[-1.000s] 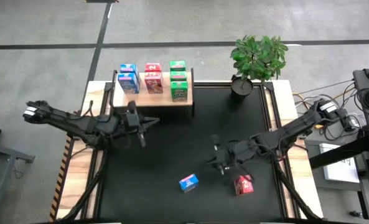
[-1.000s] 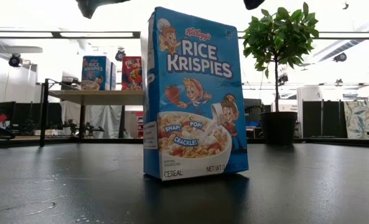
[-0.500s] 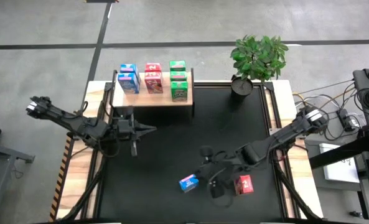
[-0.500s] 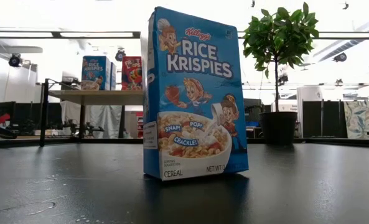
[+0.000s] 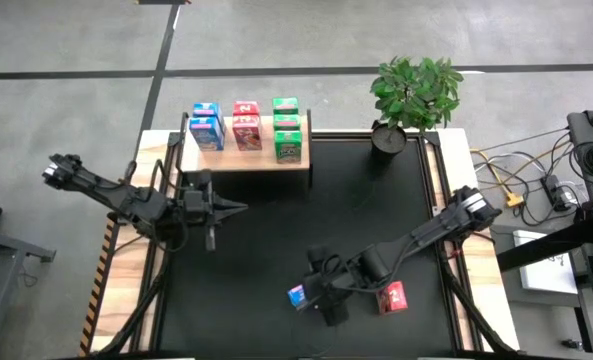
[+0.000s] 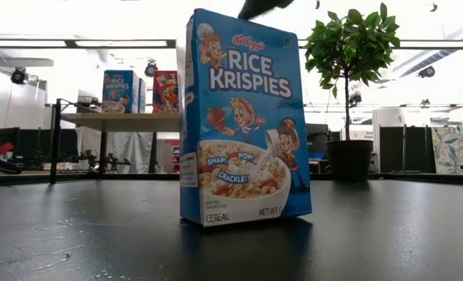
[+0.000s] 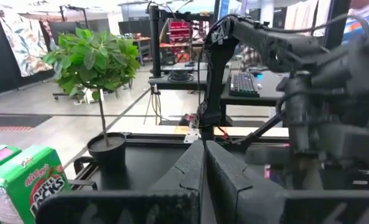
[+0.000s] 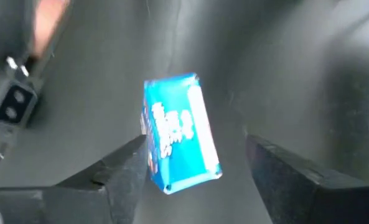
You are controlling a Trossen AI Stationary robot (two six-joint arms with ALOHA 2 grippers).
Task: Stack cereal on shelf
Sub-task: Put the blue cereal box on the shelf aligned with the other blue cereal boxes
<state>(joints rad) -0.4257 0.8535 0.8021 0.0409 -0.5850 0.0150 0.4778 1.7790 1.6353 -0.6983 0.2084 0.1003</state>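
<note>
High view, left to right: the left gripper point(image 5: 238, 208) waits shut and empty, just short of the shelf point(image 5: 246, 160), where two blue, two red and three green boxes already stand. The right gripper point(image 5: 314, 290) has swung down from mid-mat to the blue box point(image 5: 298, 295) and spread its fingers wide; the wrist view shows that box upright between them, not yet held. A red box point(image 5: 392, 297) waits just beside it. Closing on the blue box looks next.
</note>
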